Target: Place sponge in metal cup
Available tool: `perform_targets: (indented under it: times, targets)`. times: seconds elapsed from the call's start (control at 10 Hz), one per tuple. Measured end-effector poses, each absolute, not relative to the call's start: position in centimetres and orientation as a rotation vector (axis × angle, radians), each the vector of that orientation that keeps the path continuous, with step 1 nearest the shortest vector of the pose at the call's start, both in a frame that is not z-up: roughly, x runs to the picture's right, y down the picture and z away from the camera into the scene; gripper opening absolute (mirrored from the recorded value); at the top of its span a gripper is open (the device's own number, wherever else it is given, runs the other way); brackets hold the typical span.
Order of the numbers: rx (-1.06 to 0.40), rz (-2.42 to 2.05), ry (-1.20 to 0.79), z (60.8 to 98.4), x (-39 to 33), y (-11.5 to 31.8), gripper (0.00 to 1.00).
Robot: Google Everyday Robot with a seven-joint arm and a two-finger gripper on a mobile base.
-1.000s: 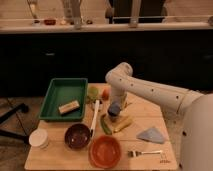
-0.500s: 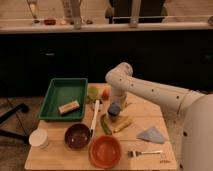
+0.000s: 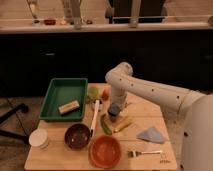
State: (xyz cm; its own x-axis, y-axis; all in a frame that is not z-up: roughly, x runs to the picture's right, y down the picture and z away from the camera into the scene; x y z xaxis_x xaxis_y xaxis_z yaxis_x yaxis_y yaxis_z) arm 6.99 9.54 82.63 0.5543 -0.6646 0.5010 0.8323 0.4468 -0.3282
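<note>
The light blue sponge sits at the tip of my gripper, right over the small metal cup that stands in the middle of the wooden table. The sponge is at the cup's mouth; I cannot tell whether it rests in it or hangs just above. My white arm reaches in from the right and bends straight down onto the cup, hiding the gripper's upper part and most of the cup's rim.
A green tray holding a tan block lies at the left. Around the cup are a white-handled utensil, a green vegetable, a dark bowl, an orange bowl, a white tub, a fork and a blue-grey cloth.
</note>
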Motion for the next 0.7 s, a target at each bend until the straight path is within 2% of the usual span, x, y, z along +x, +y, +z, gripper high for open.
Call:
perform_targets:
  times: [0.2,0.7]
  targets:
    - [-0.586,-0.951,-0.324,82.6,7.0,9.6,0.0]
    - [-0.568,-1.02,-0.375,81.4,5.0,10.0,0.0]
